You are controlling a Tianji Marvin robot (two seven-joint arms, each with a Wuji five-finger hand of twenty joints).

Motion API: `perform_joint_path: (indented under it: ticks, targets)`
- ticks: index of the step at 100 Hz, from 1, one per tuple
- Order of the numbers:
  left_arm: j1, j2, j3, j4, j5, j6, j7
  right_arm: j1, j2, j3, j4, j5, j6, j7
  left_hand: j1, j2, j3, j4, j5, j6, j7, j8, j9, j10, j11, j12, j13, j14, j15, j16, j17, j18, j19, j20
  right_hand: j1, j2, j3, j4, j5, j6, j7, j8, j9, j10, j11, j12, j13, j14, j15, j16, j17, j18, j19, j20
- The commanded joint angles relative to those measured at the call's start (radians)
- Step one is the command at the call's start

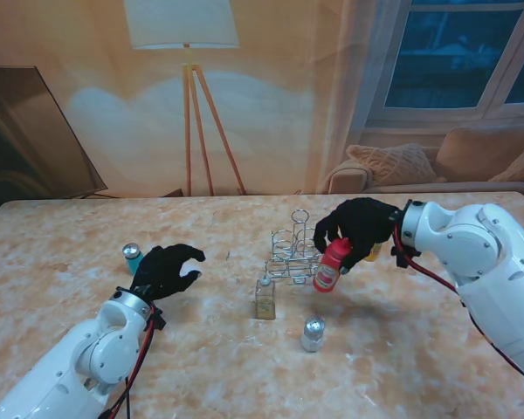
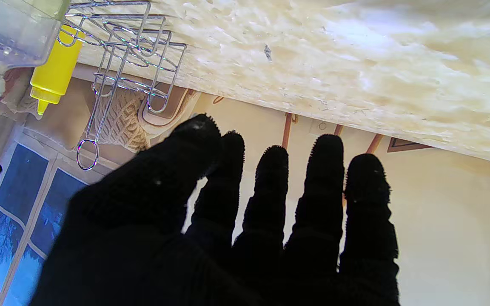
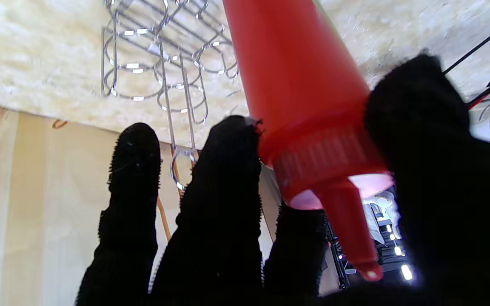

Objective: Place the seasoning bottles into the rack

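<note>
My right hand (image 1: 360,225) is shut on a red squeeze bottle (image 1: 330,265), gripping it near its cap and holding it just off the table, right beside the wire rack (image 1: 293,249). The right wrist view shows the red bottle (image 3: 300,93) pinched between thumb and fingers (image 3: 223,178) with the rack (image 3: 160,63) behind it. A yellow bottle (image 2: 55,68) stands to the right of the rack, mostly hidden by my right hand in the stand view. My left hand (image 1: 168,269) hovers open at the left, near a teal-bodied bottle (image 1: 133,257). A clear amber bottle (image 1: 265,298) and a silver-capped shaker (image 1: 313,333) stand nearer to me.
The marble-patterned table (image 1: 419,367) ends at a far edge with a floor lamp (image 1: 192,105) and a sofa (image 1: 437,161) behind it. A dark screen (image 1: 31,131) leans at the far left.
</note>
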Motion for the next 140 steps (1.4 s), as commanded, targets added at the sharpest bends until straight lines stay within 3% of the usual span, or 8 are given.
perform_joint_path:
  ticks: [1,29,63,92,140]
  targets:
    - [0.000,-0.002,-0.002,0.001,-0.002,0.000,-0.010,0.028,-0.005,-0.006,-0.015,0.011,0.007,0.017,0.003,-0.017,0.032,0.003,-0.012,-0.010,0.012,0.009,-0.032,-0.016,-0.006,-0.004,-0.022,-0.006,-0.013,0.013,-0.004,-0.011,0.000,-0.011,0.133,0.059,0.228,0.114,0.138,-0.125,0.235,0.081,0.070,-0.117,0.086,0.049,0.035,-0.033,0.002,0.032,0.009,-0.003,0.026,-0.006]
    - [-0.001,-0.002,-0.004,0.005,-0.003,-0.002,-0.007,0.117,-0.013,-0.055,-0.010,0.057,0.023,0.020,0.003,-0.017,0.033,0.004,-0.013,-0.011,0.011,0.009,-0.033,-0.015,-0.006,-0.004,-0.022,-0.008,-0.013,0.013,-0.004,-0.012,0.000,-0.012,0.127,0.063,0.229,0.115,0.139,-0.127,0.231,0.083,0.072,-0.119,0.082,0.054,0.035,-0.034,0.004,0.041,0.011,-0.006,0.034,-0.003]
    - [-0.001,-0.002,-0.009,0.010,0.003,0.001,-0.001,0.249,-0.039,-0.161,0.073,0.117,0.095,-0.003,0.009,-0.012,0.020,-0.002,-0.014,-0.013,0.012,0.013,-0.033,-0.018,-0.007,-0.005,-0.023,-0.007,-0.013,0.013,-0.006,-0.011,0.000,-0.012,0.132,0.061,0.235,0.114,0.139,-0.122,0.231,0.085,0.074,-0.113,0.081,0.063,0.036,-0.034,0.014,0.050,0.014,-0.008,0.047,0.007]
    - [0.000,-0.002,-0.012,0.012,0.004,0.001,0.002,0.349,-0.077,-0.266,0.176,0.154,0.166,-0.072,0.009,-0.014,0.022,0.001,-0.014,-0.011,0.010,0.013,-0.034,-0.018,-0.007,-0.005,-0.024,-0.006,-0.014,0.013,-0.006,-0.011,-0.001,-0.012,0.131,0.064,0.240,0.109,0.136,-0.117,0.232,0.083,0.070,-0.106,0.083,0.070,0.034,-0.029,0.020,0.052,0.013,-0.005,0.047,0.013]
    - [0.005,-0.003,-0.022,0.012,0.007,-0.005,0.012,0.434,-0.137,-0.387,0.315,0.146,0.244,-0.218,0.009,-0.016,0.026,0.000,-0.013,-0.012,0.011,0.013,-0.034,-0.018,-0.007,-0.005,-0.024,-0.007,-0.014,0.013,-0.007,-0.011,-0.001,-0.012,0.137,0.077,0.241,0.103,0.131,-0.106,0.238,0.082,0.063,-0.094,0.091,0.074,0.022,-0.021,0.033,0.054,0.006,0.005,0.043,0.021]
